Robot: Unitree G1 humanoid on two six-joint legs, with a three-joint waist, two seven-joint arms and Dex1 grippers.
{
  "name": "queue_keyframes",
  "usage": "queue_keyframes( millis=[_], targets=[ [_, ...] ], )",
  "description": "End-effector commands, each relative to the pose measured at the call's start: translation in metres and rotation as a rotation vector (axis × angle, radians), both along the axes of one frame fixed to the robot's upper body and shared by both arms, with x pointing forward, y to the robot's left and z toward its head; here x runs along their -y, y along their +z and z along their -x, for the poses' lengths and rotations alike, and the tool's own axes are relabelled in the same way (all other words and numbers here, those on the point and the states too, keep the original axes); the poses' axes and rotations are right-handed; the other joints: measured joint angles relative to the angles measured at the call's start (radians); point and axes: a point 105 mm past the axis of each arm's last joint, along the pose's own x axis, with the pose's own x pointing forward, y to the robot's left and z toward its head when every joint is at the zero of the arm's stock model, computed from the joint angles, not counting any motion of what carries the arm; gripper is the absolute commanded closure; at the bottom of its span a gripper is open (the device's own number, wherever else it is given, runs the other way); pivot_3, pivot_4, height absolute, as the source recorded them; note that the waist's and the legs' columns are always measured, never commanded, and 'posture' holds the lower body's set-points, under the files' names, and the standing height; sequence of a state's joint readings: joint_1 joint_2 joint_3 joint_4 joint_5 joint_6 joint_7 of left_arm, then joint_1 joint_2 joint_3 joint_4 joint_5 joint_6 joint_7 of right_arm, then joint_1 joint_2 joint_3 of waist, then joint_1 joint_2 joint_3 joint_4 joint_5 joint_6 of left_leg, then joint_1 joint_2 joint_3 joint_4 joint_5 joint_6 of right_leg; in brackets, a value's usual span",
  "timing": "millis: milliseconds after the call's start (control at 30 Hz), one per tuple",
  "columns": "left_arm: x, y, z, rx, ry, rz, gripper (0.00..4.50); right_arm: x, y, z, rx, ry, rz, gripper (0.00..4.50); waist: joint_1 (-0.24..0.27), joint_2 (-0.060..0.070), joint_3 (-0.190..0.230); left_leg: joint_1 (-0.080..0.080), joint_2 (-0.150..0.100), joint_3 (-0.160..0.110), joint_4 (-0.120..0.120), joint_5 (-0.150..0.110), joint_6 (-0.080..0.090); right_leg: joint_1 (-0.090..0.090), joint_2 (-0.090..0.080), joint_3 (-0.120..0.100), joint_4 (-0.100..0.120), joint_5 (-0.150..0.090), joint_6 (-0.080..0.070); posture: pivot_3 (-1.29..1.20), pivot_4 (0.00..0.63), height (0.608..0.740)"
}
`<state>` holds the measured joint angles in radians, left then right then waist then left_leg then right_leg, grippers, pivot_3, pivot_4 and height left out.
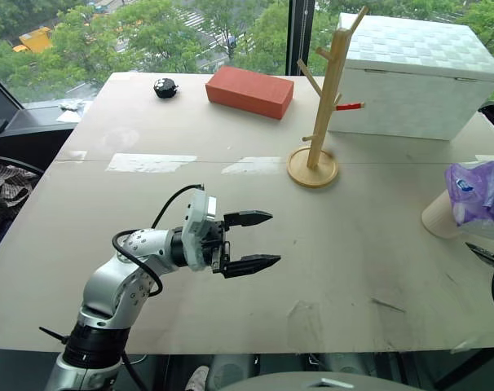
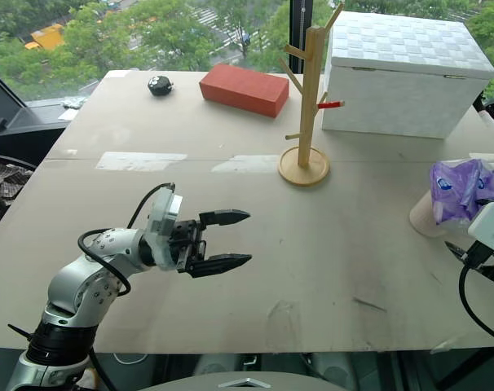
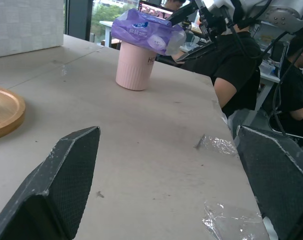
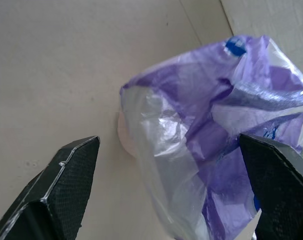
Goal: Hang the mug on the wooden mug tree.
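The mug (image 1: pixel 437 220) stands upright near the table's right edge, pale and ribbed, with a purple and white plastic packet (image 1: pixel 475 189) stuffed in its mouth. The wooden mug tree (image 1: pixel 322 106) stands on its round base (image 1: pixel 312 169) at the middle back, its pegs bare but for a small red item on the end of one. My right gripper (image 4: pixel 167 142) hovers open just short of the mug, its fingers spread either side of the packet and holding nothing. My left gripper (image 1: pixel 273 239) is open and empty over the table's front left, pointing across toward the mug (image 3: pixel 135 67).
A big white woven-pattern box (image 1: pixel 414 77) sits behind the mug tree. A red brick-shaped block (image 1: pixel 249 91) and a small black object (image 1: pixel 165 87) lie at the back. A person in dark clothes (image 3: pixel 236 75) sits beyond the table's right edge.
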<state>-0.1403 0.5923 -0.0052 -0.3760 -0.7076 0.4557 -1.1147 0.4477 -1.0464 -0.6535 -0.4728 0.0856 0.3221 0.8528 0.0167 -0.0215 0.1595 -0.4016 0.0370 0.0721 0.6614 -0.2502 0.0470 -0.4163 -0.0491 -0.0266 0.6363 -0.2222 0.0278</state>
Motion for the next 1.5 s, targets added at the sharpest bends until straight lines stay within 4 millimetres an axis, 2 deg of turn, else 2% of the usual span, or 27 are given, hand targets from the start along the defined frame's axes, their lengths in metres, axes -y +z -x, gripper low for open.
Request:
queue_keyframes(
  millis=[33, 67, 100, 133, 200, 233, 300, 333, 433, 533, 633, 733, 867, 1000, 1100, 1167, 1233, 1267, 1300, 1400, 1500],
  targets=[
    [0.002, 0.005, 0.001, 0.046, 0.016, 0.014, 0.00, 0.008, 0.007, -0.008, 0.035, -0.004, 0.051, 0.78, -0.001, 0.000, 0.000, 0.000, 0.000, 0.000, 0.000, 0.000, 0.000, 0.000, 0.000, 0.000, 0.000, 0.000, 0.000, 0.00, 0.150, 0.740],
    [0.002, 0.004, 0.002, 0.046, 0.019, 0.016, 0.00, 0.008, 0.008, -0.008, 0.039, 0.002, 0.051, 1.21, -0.002, 0.000, 0.000, 0.000, 0.000, 0.000, 0.000, 0.000, 0.000, 0.000, 0.000, 0.000, 0.000, 0.000, 0.000, 0.00, 0.150, 0.740],
    [0.003, 0.003, 0.004, 0.046, 0.023, 0.017, 0.00, 0.007, 0.010, -0.009, 0.046, 0.005, 0.038, 1.43, -0.002, 0.000, 0.000, 0.000, 0.000, 0.000, 0.000, 0.000, 0.000, 0.000, 0.001, 0.000, 0.000, 0.000, 0.000, 0.00, 0.150, 0.740],
    [0.004, 0.002, 0.004, 0.047, 0.026, 0.017, 0.00, 0.007, 0.012, -0.009, 0.052, 0.008, 0.029, 2.09, -0.003, 0.000, 0.000, 0.000, 0.000, 0.000, 0.000, 0.000, 0.000, 0.000, 0.001, 0.000, 0.000, 0.000, 0.000, 0.00, 0.150, 0.740],
    [0.005, 0.002, 0.006, 0.046, 0.030, 0.021, 0.00, 0.005, 0.015, -0.009, 0.058, 0.014, 0.016, 3.02, -0.002, 0.000, 0.000, 0.001, 0.001, 0.000, 0.000, 0.000, 0.000, 0.000, 0.002, 0.000, 0.000, 0.000, 0.000, 0.00, 0.150, 0.740],
    [0.006, 0.001, 0.007, 0.046, 0.029, 0.022, 0.00, 0.005, 0.016, -0.008, 0.059, 0.014, 0.008, 3.33, -0.002, 0.000, 0.000, 0.001, 0.001, 0.000, 0.000, 0.000, 0.000, 0.000, 0.002, 0.000, 0.000, 0.000, 0.000, 0.00, 0.150, 0.740],
    [0.008, 0.002, 0.008, 0.044, 0.026, 0.027, 0.00, 0.003, 0.021, -0.006, 0.064, 0.013, -0.020, 4.42, -0.001, 0.000, 0.000, 0.001, 0.001, 0.000, 0.000, 0.000, 0.000, 0.000, 0.002, 0.000, 0.000, 0.000, 0.000, 0.00, 0.150, 0.740],
    [0.008, 0.001, 0.009, 0.043, 0.025, 0.028, 0.00, 0.003, 0.026, -0.005, 0.076, 0.005, -0.046, 4.48, -0.001, 0.000, 0.000, 0.001, 0.001, 0.000, 0.000, 0.000, 0.000, 0.001, 0.002, 0.000, 0.000, 0.000, 0.000, 0.00, 0.150, 0.740],
    [0.007, -0.002, 0.010, 0.042, 0.026, 0.022, 0.00, 0.005, 0.041, -0.004, 0.118, -0.021, -0.108, 4.48, -0.002, 0.000, 0.000, 0.001, 0.001, 0.000, 0.000, 0.000, 0.000, 0.001, 0.001, 0.000, 0.000, 0.000, 0.000, 0.00, 0.150, 0.740],
    [0.004, -0.001, 0.008, 0.045, 0.034, 0.027, 0.00, 0.015, 0.064, -0.011, 0.183, -0.050, -0.135, 4.48, -0.004, 0.000, 0.000, 0.001, 0.001, 0.000, 0.001, 0.000, 0.000, 0.001, 0.001, 0.001, 0.000, 0.000, 0.000, 0.00, 0.150, 0.740],
    [0.002, 0.001, 0.006, 0.053, 0.052, 0.037, 0.00, 0.030, 0.081, -0.028, 0.227, -0.057, -0.096, 4.48, -0.005, 0.001, 0.000, 0.002, 0.001, 0.001, 0.001, 0.000, 0.000, 0.001, 0.001, 0.001, 0.001, 0.000, 0.000, 0.00, 0.150, 0.740],
    [0.001, 0.001, 0.004, 0.060, 0.070, 0.039, 0.00, 0.048, 0.087, -0.053, 0.260, -0.065, -0.037, 4.48, -0.006, 0.001, 0.000, 0.003, 0.001, 0.001, 0.002, 0.000, 0.000, 0.002, 0.001, 0.001, 0.001, 0.000, 0.000, 0.00, 0.150, 0.740],
    [0.000, 0.003, 0.005, 0.074, 0.096, 0.044, 0.00, 0.073, 0.076, -0.089, 0.243, -0.080, 0.051, 4.48, -0.008, 0.002, 0.001, 0.003, 0.001, 0.002, 0.003, 0.000, 0.000, 0.001, 0.002, 0.002, 0.001, 0.002, -0.002, 0.00, 0.150, 0.740],
    [-0.003, 0.006, 0.007, 0.083, 0.135, 0.062, 0.00, 0.091, 0.046, -0.119, 0.170, -0.127, 0.094, 4.48, -0.012, 0.004, 0.002, 0.002, 0.000, 0.004, 0.003, 0.000, 0.000, 0.000, 0.002, 0.004, 0.002, 0.003, -0.004, 0.00, 0.150, 0.740],
    [-0.003, 0.011, 0.012, 0.086, 0.135, 0.088, 0.00, 0.092, 0.020, -0.128, 0.057, -0.123, 0.072, 4.48, -0.021, 0.005, 0.003, 0.002, 0.000, 0.004, 0.002, 0.000, 0.000, 0.000, 0.003, 0.009, 0.002, 0.003, -0.004, 0.00, 0.150, 0.740],
    [-0.002, 0.014, 0.013, 0.092, 0.133, 0.097, 0.00, 0.091, 0.009, -0.129, 0.008, -0.120, 0.057, 3.74, -0.024, 0.006, 0.003, 0.001, 0.000, 0.004, 0.002, 0.000, 0.000, 0.000, 0.002, 0.009, 0.002, 0.002, -0.004, 0.00, 0.150, 0.740],
    [-0.003, 0.017, 0.013, 0.099, 0.131, 0.106, 0.00, 0.092, 0.005, -0.129, -0.010, -0.123, 0.051, 3.23, -0.026, 0.006, 0.003, 0.001, 0.000, 0.005, 0.002, 0.000, 0.000, 0.000, 0.002, 0.010, 0.002, 0.002, -0.003, 0.00, 0.150, 0.740],
    [-0.003, 0.018, 0.013, 0.103, 0.129, 0.109, 0.00, 0.093, 0.005, -0.128, -0.007, -0.124, 0.048, 2.64, -0.028, 0.006, 0.003, 0.001, 0.000, 0.005, 0.002, 0.000, 0.000, 0.000, 0.002, 0.010, 0.002, 0.002, -0.003, 0.00, 0.150, 0.740],
    [-0.003, 0.020, 0.013, 0.106, 0.128, 0.113, 0.00, 0.095, 0.008, -0.128, 0.008, -0.129, 0.046, 2.39, -0.029, 0.006, 0.003, 0.002, 0.000, 0.005, 0.003, 0.000, 0.000, 0.000, 0.002, 0.011, 0.002, 0.002, -0.003, 0.00, 0.150, 0.740],
    [-0.002, 0.021, 0.012, 0.112, 0.116, 0.114, 0.00, 0.106, 0.021, -0.118, 0.032, -0.140, 0.064, 1.07, -0.030, 0.006, 0.003, 0.003, 0.000, 0.007, 0.003, 0.000, 0.000, 0.000, 0.002, 0.012, 0.004, 0.002, -0.003, 0.00, 0.150, 0.740],
    [-0.001, 0.021, 0.012, 0.109, 0.101, 0.109, 0.00, 0.117, 0.034, -0.101, 0.033, -0.160, -0.016, 1.07, -0.027, 0.007, 0.003, 0.003, 0.000, 0.007, 0.004, 0.000, 0.001, 0.000, 0.002, 0.012, 0.005, 0.002, -0.003, 0.00, 0.150, 0.740]
  ],
)
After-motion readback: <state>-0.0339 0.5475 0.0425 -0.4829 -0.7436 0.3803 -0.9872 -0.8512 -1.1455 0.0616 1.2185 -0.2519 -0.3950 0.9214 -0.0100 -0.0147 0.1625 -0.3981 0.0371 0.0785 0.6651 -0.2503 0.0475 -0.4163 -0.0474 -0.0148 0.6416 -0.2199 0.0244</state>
